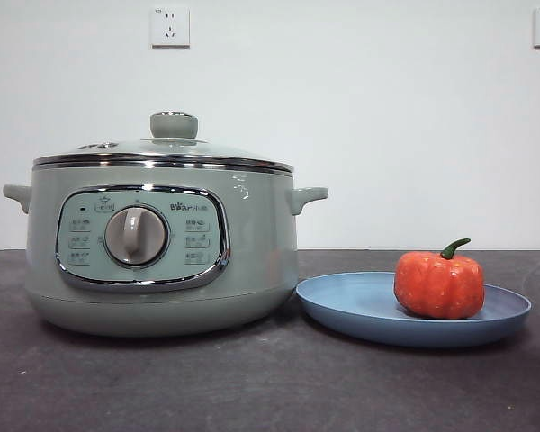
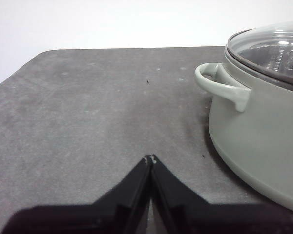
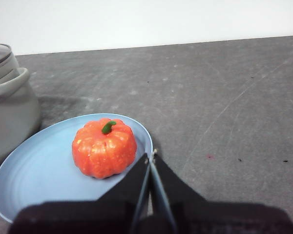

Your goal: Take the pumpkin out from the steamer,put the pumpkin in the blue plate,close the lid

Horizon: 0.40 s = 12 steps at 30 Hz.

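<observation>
The pale green steamer [image 1: 162, 243] stands at the left of the front view with its glass lid [image 1: 166, 148] seated on top. The orange pumpkin [image 1: 439, 284] sits upright on the blue plate [image 1: 360, 310] just right of the steamer. In the right wrist view my right gripper [image 3: 152, 155] is shut and empty, just beside the plate [image 3: 39, 170] and pumpkin [image 3: 104, 147]. In the left wrist view my left gripper [image 2: 150, 158] is shut and empty over bare table, apart from the steamer [image 2: 259, 136] and its lid [image 2: 273, 48]. Neither arm shows in the front view.
The dark grey table [image 1: 252, 387] carries the steamer and plate. A white wall stands behind, with two sockets [image 1: 169, 25] high up. The steamer's side handle [image 2: 222, 87] sticks out toward my left gripper's side.
</observation>
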Each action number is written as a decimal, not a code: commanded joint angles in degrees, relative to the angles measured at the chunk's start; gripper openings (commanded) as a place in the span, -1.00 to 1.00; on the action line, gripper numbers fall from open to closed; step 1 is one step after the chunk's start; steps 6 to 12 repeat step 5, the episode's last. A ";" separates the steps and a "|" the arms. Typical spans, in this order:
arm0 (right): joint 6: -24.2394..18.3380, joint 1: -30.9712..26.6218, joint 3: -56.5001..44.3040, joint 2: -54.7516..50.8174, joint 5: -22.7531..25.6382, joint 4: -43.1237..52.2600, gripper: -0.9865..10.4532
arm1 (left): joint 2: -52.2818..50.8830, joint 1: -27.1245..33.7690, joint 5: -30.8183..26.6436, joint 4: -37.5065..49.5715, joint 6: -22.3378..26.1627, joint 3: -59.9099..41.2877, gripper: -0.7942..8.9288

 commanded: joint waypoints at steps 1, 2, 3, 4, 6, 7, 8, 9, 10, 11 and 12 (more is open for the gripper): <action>0.59 0.09 -0.83 0.02 0.20 0.33 -0.86 | -0.11 0.20 -0.13 0.15 -0.37 -0.96 -0.84; 0.59 0.09 -0.83 0.02 0.20 0.33 -0.86 | -0.11 0.20 -0.13 0.15 -0.37 -0.96 -0.84; 0.59 0.09 -0.83 0.02 0.20 0.33 -0.86 | -0.11 0.20 -0.13 0.15 -0.37 -0.96 -0.84; 0.59 0.09 -0.83 0.02 0.20 0.33 -0.86 | -0.11 0.20 -0.13 0.15 -0.37 -0.96 -0.84; 0.59 0.09 -0.83 0.02 0.20 0.33 -0.86 | -0.11 0.20 -0.13 0.15 -0.37 -0.96 -0.84; 0.59 0.09 -0.83 0.02 0.20 0.33 -0.86 | -0.11 0.20 -0.13 0.15 -0.37 -0.96 -0.84; 0.59 0.09 -0.83 0.02 0.20 0.33 -0.86 | -0.11 0.20 -0.13 0.15 -0.37 -0.96 -0.84; 0.59 0.09 -0.83 0.02 0.20 0.33 -0.86 | -0.11 0.20 -0.13 0.15 -0.37 -0.96 -0.84; 0.59 0.09 -0.83 0.02 0.20 0.33 -0.86 | -0.11 0.20 -0.13 0.15 -0.37 -0.96 -0.84; 0.59 0.09 -0.83 0.02 0.20 0.33 -0.86 | -0.11 0.20 -0.13 0.15 -0.37 -0.96 -0.84; 0.59 0.09 -0.83 0.02 0.20 0.33 -0.86 | -0.11 0.20 -0.13 0.15 -0.37 -0.96 -0.84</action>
